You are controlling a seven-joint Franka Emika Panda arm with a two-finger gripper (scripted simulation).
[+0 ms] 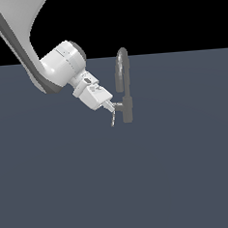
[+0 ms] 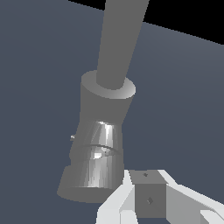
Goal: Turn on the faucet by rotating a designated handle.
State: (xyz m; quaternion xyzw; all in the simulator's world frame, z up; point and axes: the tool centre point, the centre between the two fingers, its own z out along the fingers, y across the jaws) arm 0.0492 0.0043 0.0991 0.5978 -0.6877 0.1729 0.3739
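On the flat grey floor, near the middle of the exterior view, stands the faucet (image 1: 127,107), its arched spout rising above a short upright body, and the handle (image 1: 115,111) juts from that body toward the exterior view's left, a short stub ending in a slim rod that hangs downward. The gripper (image 1: 109,106) meets the handle right at the stub, angled down from the white arm, though whether its fingers are spread or closed on the lever cannot be told at this size. To do this step well, it seems wise to press on the rod far from the body, keep the push along the arc of rotation, and avoid sliding off the thin lever. Only the exterior view shows the handle and spout whole; the wrist view instead shows the faucet body (image 2: 98,144) close up with bright highlights, and part of the white gripper (image 2: 151,201) beneath it.
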